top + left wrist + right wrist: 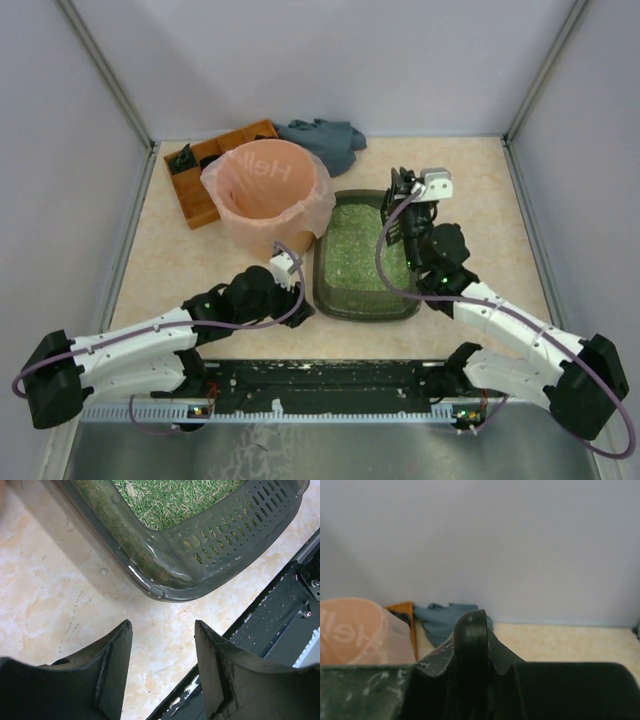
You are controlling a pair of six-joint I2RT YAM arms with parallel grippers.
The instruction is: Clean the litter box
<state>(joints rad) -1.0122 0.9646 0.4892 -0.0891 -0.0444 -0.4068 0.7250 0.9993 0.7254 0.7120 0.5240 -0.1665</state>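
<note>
Fingers (112,665) of the left gripper (162,640) stood apart, empty, just beside a corner of the litter box (210,555). The right gripper (471,630) was clenched near its far corner.

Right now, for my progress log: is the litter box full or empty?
Not empty: the litter box holds green granules across its floor, seen from above.

dark grey-green litter box (335,290), pale green granules inside, flat on table beside bin
</note>
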